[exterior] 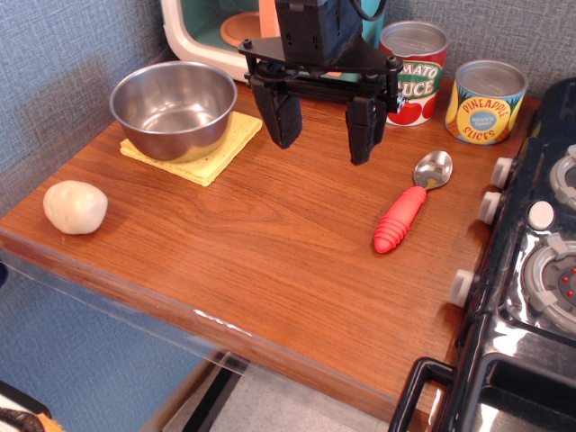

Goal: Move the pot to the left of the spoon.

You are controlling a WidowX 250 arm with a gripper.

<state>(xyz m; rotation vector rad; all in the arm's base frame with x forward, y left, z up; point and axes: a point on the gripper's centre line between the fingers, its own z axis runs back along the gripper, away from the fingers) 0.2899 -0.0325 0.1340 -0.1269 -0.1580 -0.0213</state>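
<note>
The pot point(174, 106) is a shiny steel bowl. It sits on a yellow cloth point(212, 150) at the back left of the wooden table. The spoon point(412, 203) has a silver bowl and a red ribbed handle. It lies at the right, near the toy stove. My gripper point(324, 133) hangs above the table's back middle, between pot and spoon. Its two black fingers are spread wide and hold nothing.
A tomato sauce can point(414, 72) and a pineapple slices can point(485, 101) stand at the back right. A white dough-like lump point(75, 206) lies at the front left. A black toy stove point(535, 261) borders the right edge. A toy microwave point(216, 31) stands behind the pot.
</note>
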